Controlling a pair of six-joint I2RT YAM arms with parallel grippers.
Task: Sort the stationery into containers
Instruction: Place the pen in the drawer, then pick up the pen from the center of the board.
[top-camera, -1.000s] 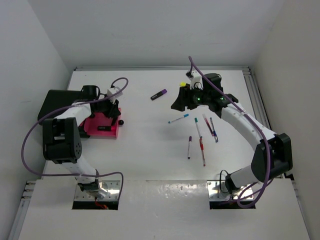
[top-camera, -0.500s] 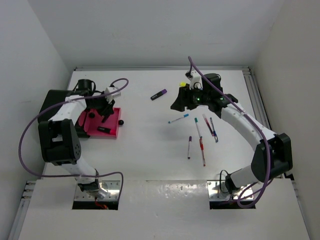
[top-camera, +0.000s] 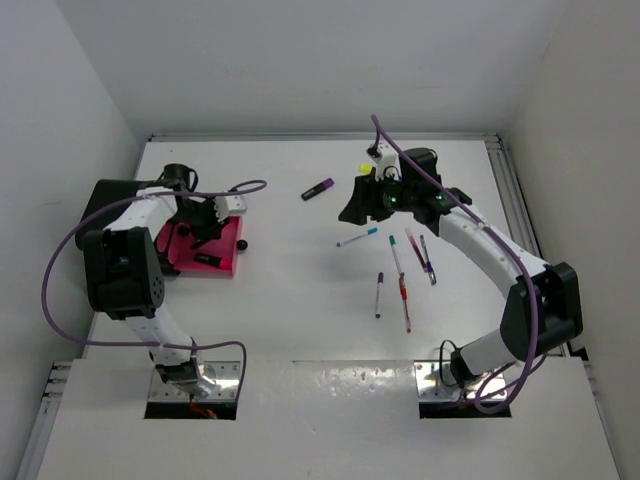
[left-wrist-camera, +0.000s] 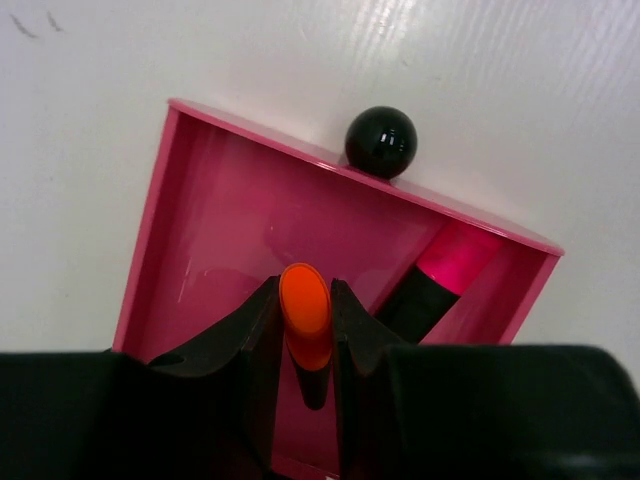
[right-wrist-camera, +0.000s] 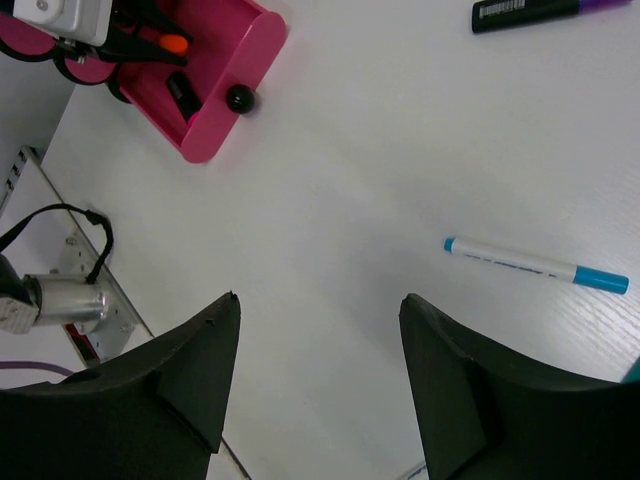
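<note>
The left gripper was closed on an orange-capped highlighter. It pinched the highlighter between its two fingers, cap end pointing outward, over the inside of the pink drawer. A pink highlighter with a black body lay in the drawer against one side wall. A small black knob was fixed to the outside of the drawer's front. The black box stood just beside the drawer, on the side away from the knob.

The right gripper hung above bare table with its jaws spread wide and nothing between them. A blue-capped pen lay on the table near it, and a purple highlighter lay farther off. From above, a yellow highlighter showed partly behind the right wrist. Several pens lay close together near the right arm. A purple-capped pen and a red pen lay side by side nearer the arm bases, all well apart from both containers.
</note>
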